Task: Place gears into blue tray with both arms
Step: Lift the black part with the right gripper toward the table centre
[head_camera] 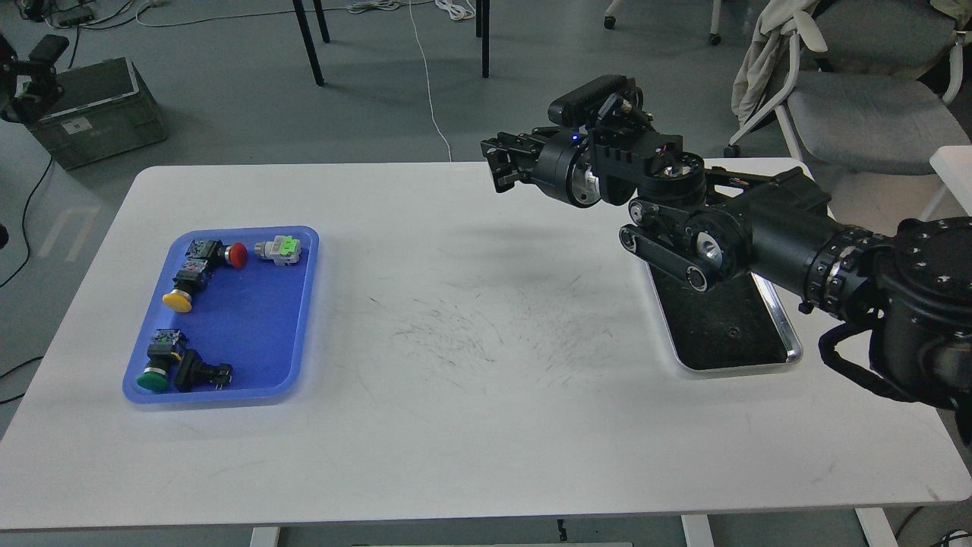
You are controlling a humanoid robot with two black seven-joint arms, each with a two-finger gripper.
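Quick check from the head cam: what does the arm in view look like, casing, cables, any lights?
The right arm is matte black with ribbed, round joint housings, silver discs at the wrist, a small blue light and a black cable loop. Its right gripper is black and boxy.

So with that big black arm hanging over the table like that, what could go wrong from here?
1. The one gear I can make out, a tiny black toothed disc, lies on the dark bottom of the shiny steel tray; it may be easy to miss or fumble.
2. The rectangular blue plastic tray already holds several push-button switches; a dropped gear could land on one and bounce.
3. The right gripper sits far from the blue tray, so the carry across is long.
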